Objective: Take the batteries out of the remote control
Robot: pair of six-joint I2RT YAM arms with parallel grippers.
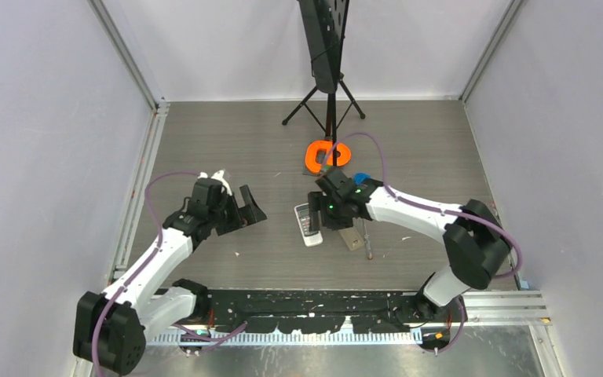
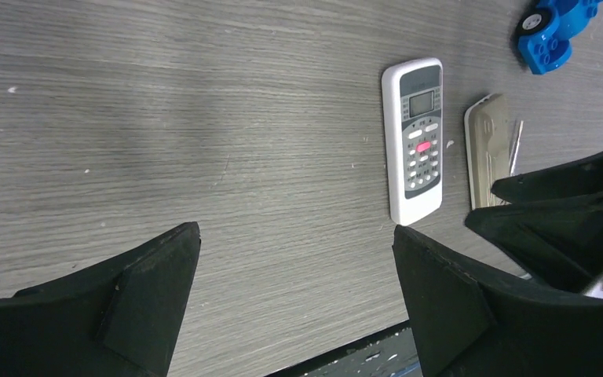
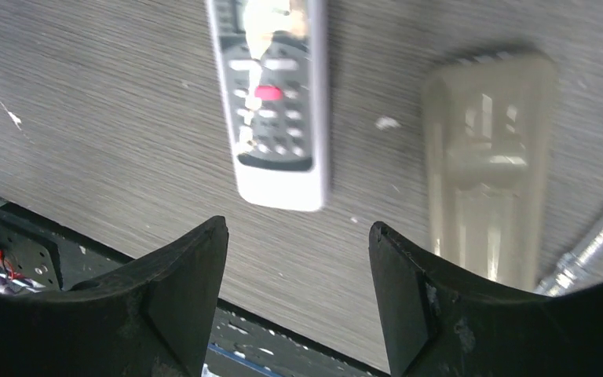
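Top external view: our left gripper hovers over bare table on the left, jaws spread wide and nothing between them. Our right gripper hangs just above the white remote, which lies near the table's middle. A beige casing lies just to the remote's right, with a thin metal stick beside it. Behind them sit a blue toy car, an orange ring and a black tripod stand.

Left wrist view: we see our left gripper wide open and empty, well apart from the remote. The remote lies flat with its buttons and screen up. The beige casing, the stick and the toy car lie beyond it.

Right wrist view: our right gripper stands partly open, holding nothing, its fingertips either side of the remote's near end but above it, not touching. The remote is face up, so the batteries do not show. The casing lies alongside, apart from it, and the stick at the right edge.
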